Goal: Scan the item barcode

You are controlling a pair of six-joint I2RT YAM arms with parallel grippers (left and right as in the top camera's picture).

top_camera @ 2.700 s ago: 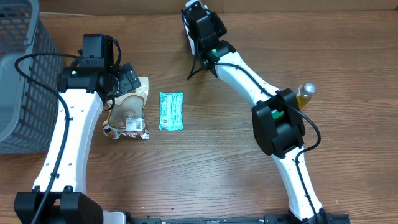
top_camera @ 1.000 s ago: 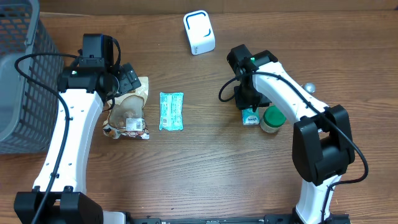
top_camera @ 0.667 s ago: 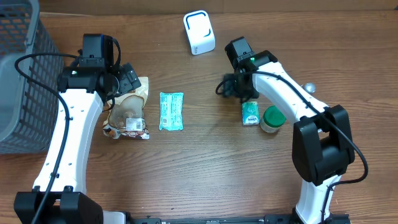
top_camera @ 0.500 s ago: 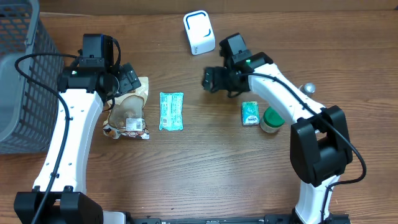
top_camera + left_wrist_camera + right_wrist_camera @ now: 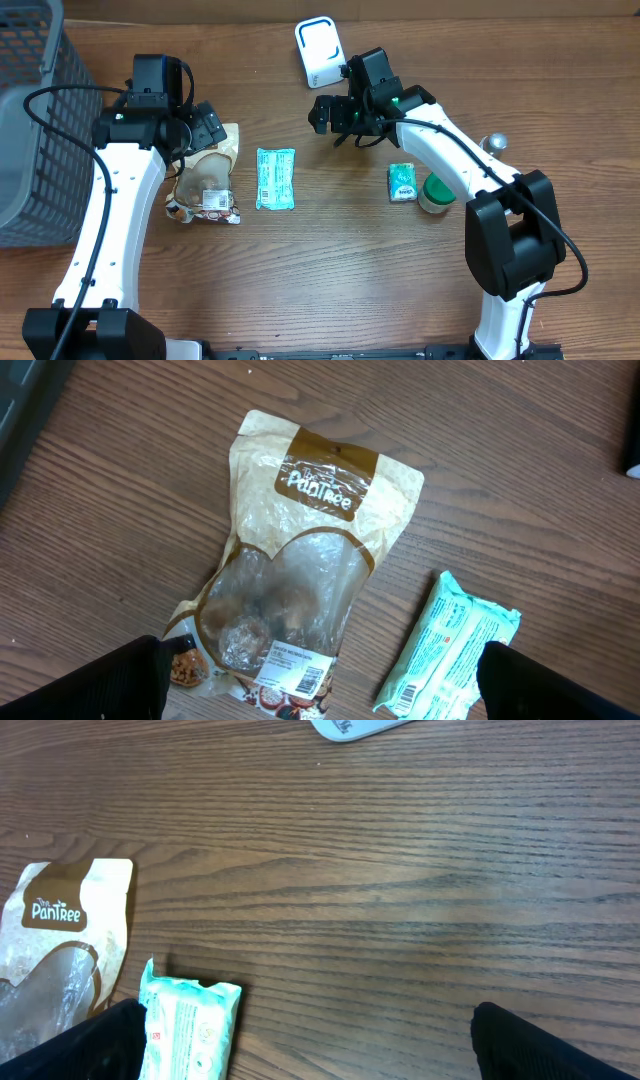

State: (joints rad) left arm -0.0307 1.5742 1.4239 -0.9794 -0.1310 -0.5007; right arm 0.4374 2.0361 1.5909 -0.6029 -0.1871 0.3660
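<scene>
Small green cardboard carton [image 5: 402, 182] now set down, the right gripper [image 5: 322, 112], wide and empty, has swung left for another item

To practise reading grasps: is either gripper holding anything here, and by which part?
Nothing is held: the left gripper and the right gripper are both open and empty.

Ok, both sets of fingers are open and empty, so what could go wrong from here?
The right fingers hang close to the white scanner; a careless swing could knock it. The teal packet lies flat on the table, so a pinch may just push it toward the snack pouch below the left fingers.
</scene>
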